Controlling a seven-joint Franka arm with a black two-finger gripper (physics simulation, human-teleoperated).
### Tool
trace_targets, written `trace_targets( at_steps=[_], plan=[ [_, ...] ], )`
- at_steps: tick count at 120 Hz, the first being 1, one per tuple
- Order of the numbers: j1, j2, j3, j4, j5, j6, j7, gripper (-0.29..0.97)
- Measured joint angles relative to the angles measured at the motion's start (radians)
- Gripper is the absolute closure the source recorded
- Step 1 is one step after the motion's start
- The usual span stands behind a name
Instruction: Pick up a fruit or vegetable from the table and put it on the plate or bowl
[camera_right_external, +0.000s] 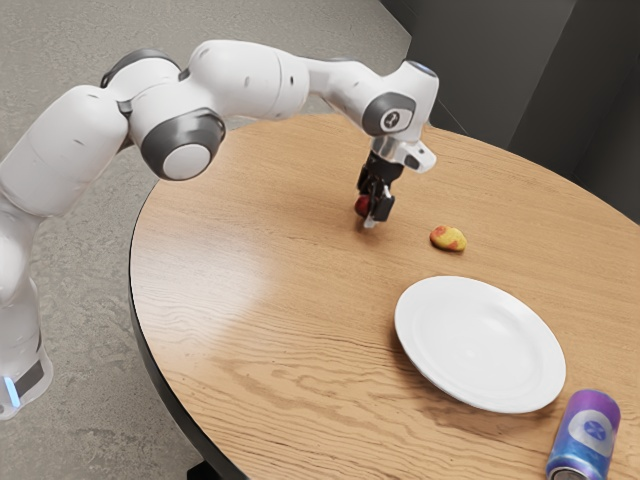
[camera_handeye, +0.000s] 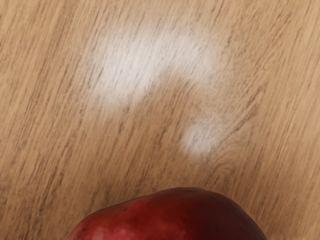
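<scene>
My black gripper (camera_right_external: 371, 209) points down over the far middle of the round wooden table (camera_right_external: 260, 300), shut on a small dark red fruit (camera_right_external: 361, 206). The same red fruit (camera_handeye: 170, 216) sits close under my hand in the wrist view, with bare wood grain beyond it. Whether the fruit touches the table I cannot tell. A white plate (camera_right_external: 480, 342) lies on the table, nearer the front and toward the exterior view's right of the gripper. It holds nothing.
A small yellow and red fruit (camera_right_external: 447, 238) lies on the table between the gripper and the plate. A purple can (camera_right_external: 585, 435) lies at the front right edge, just past the plate. The table's rim curves close along the left.
</scene>
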Motion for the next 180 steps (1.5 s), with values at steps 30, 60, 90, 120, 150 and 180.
trace_targets(
  at_steps=[30, 60, 90, 120, 150, 180],
  plan=[
    [-0.002, -0.021, -0.012, 0.041, -0.001, -0.003, 0.001, 0.40],
    [-0.010, -0.024, -0.061, 0.128, 0.001, -0.013, 0.003, 0.39],
    [-0.010, -0.008, -0.124, 0.200, 0.002, -0.003, 0.003, 0.39],
    [-0.021, -0.003, -0.205, 0.235, 0.007, 0.017, 0.001, 0.40],
    [-0.119, 0.002, -0.230, 0.244, 0.009, 0.047, -0.003, 0.40],
    [-0.170, 0.039, -0.294, 0.243, 0.010, 0.095, -0.011, 0.39]
  ],
)
